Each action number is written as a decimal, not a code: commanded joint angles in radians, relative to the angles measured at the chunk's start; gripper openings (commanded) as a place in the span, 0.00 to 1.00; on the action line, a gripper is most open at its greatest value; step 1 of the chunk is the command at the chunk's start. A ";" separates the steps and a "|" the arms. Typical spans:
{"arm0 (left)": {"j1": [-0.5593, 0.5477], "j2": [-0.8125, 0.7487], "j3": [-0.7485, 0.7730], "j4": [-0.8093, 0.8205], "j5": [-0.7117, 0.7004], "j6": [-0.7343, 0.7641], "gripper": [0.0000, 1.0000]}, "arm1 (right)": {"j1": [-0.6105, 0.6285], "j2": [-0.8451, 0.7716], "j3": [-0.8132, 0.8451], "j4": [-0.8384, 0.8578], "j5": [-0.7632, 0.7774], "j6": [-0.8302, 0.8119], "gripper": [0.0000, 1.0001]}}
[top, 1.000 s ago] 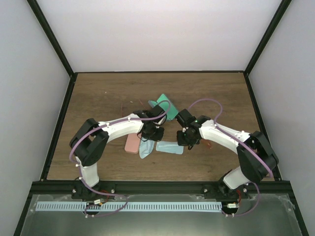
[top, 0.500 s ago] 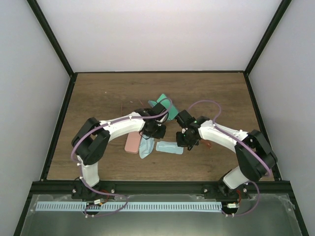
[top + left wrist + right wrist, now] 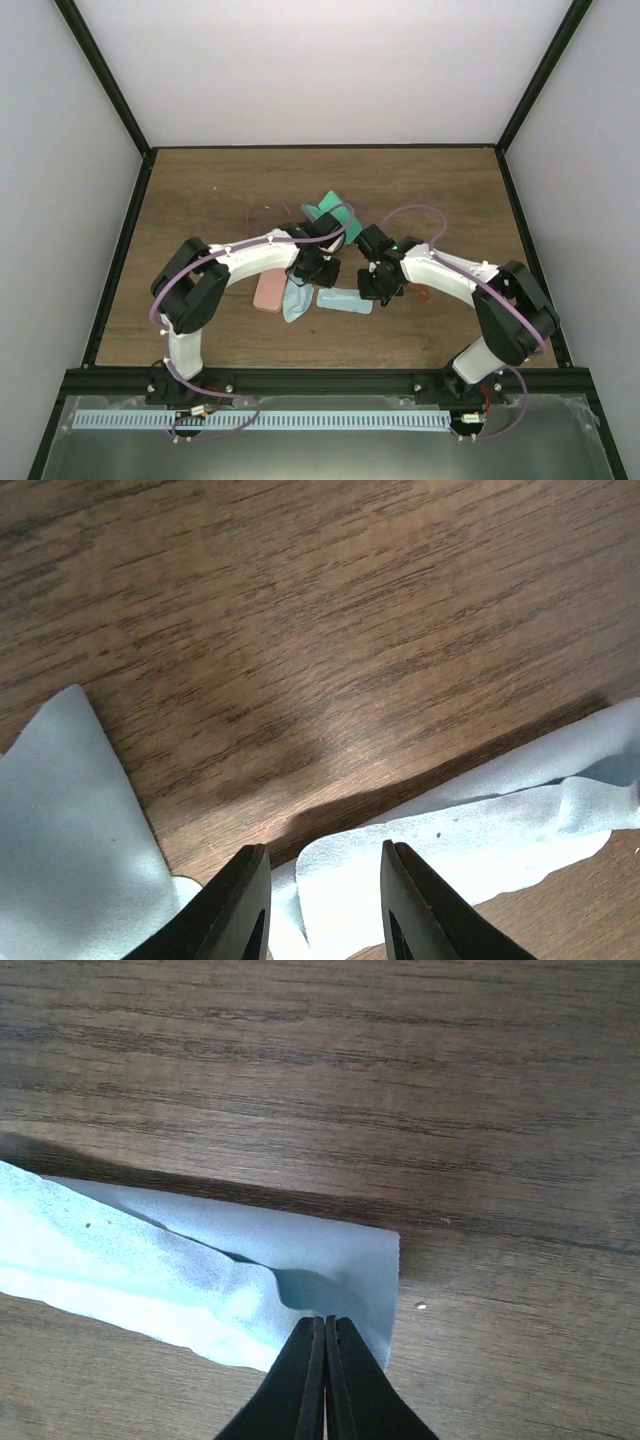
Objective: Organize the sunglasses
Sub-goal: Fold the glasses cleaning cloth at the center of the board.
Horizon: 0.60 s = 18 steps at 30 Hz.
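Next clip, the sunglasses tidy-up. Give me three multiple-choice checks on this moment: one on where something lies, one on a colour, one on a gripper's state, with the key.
1. In the top view, the pink case lies:
A. just left of the light blue cloths
B. right of both grippers
C. out of sight
2. The cloth at the right gripper is:
A. yellow
B. light blue
C. black
3. The left gripper has its fingers:
A. pressed shut
B. apart, nothing between them
C. out of view
Key: 1 A, it sits beside the cloths' left edge; 2 B, the right wrist view shows it pale blue; 3 B, the left wrist view shows a bare gap.
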 commanded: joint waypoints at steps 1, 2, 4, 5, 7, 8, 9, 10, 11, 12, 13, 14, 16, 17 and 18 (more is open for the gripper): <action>-0.013 0.023 0.002 0.002 0.019 0.008 0.32 | 0.011 0.005 0.014 0.004 0.013 -0.006 0.01; -0.016 0.026 0.004 0.000 0.020 0.009 0.31 | 0.010 0.004 0.013 0.004 0.014 -0.007 0.01; -0.019 0.034 0.006 -0.006 0.020 0.009 0.30 | 0.011 0.005 0.014 0.004 0.015 -0.007 0.01; -0.019 0.039 0.005 -0.008 0.020 0.010 0.30 | 0.011 0.005 0.015 0.004 0.016 -0.007 0.01; -0.021 0.043 0.002 -0.007 0.018 0.012 0.29 | 0.011 0.007 0.018 0.002 0.016 -0.007 0.01; -0.022 0.044 0.000 -0.008 0.016 0.012 0.30 | 0.011 0.007 0.018 0.002 0.016 -0.007 0.01; -0.023 0.047 -0.002 -0.007 0.014 0.012 0.30 | 0.011 0.005 0.018 0.002 0.016 -0.007 0.01; -0.022 0.048 -0.004 -0.007 0.009 0.012 0.30 | 0.011 0.005 0.020 0.002 0.016 -0.007 0.01; -0.022 0.049 -0.004 -0.009 0.003 0.012 0.30 | 0.011 0.007 0.020 0.002 0.016 -0.009 0.01; -0.022 0.052 -0.004 -0.010 0.000 0.012 0.30 | 0.012 0.007 0.020 0.001 0.017 -0.007 0.01; -0.022 0.054 -0.005 -0.010 0.000 0.013 0.30 | 0.011 0.007 0.019 0.003 0.017 -0.007 0.01; -0.023 0.056 -0.004 -0.010 0.002 0.012 0.30 | 0.011 0.007 0.018 0.002 0.016 -0.007 0.01; -0.022 0.061 -0.004 -0.010 0.002 0.012 0.30 | 0.011 0.006 0.018 0.003 0.016 -0.006 0.01; -0.023 0.063 -0.003 -0.011 0.000 0.013 0.30 | 0.011 0.007 0.018 0.002 0.016 -0.007 0.01; -0.023 0.066 -0.001 -0.013 -0.002 0.012 0.30 | 0.011 0.007 0.018 0.003 0.017 -0.007 0.01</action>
